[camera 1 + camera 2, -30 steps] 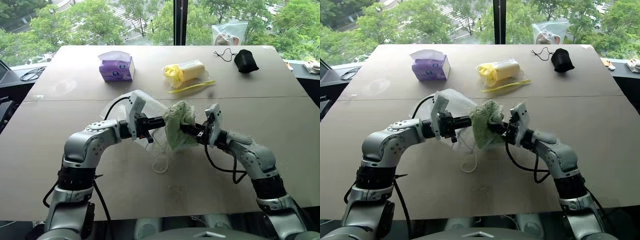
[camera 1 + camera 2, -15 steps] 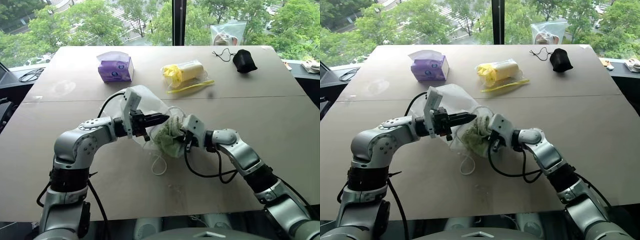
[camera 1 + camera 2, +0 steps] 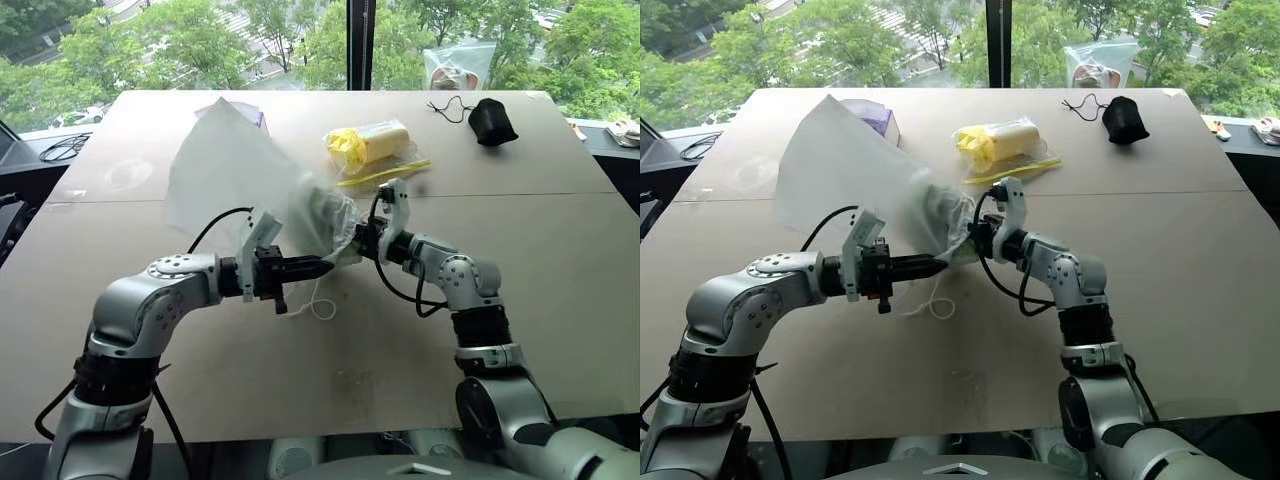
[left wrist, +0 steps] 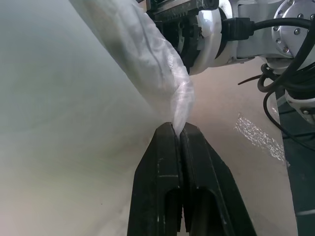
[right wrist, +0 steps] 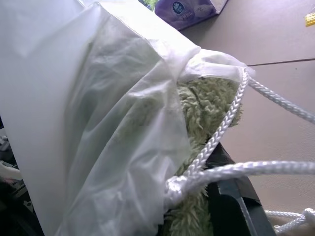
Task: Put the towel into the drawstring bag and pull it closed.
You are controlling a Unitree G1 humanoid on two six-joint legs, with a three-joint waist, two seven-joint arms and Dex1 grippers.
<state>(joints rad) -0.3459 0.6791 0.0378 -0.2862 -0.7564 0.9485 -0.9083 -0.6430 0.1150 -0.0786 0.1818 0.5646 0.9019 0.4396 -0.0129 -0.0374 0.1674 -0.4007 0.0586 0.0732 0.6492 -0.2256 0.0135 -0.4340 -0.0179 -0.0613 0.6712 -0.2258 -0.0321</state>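
Towel's going in, mouth of the bag!
The towel (image 5: 204, 113) sits inside the drawstring bag (image 3: 235, 165), pinched by the right hand (image 3: 362, 243) at its 3 o'clock; left hand (image 3: 322, 267) at 6 o'clock, fingers pressed together on the bag's edge, above the bench (image 3: 560, 250).

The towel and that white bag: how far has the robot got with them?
Mostly in: the towel sits inside the drawstring bag, part showing at the mouth. In hand: the left hand pinches the bag's edge, and the right hand pushes the towel in. Left: the cord hangs slack, so the mouth is not pulled closed.
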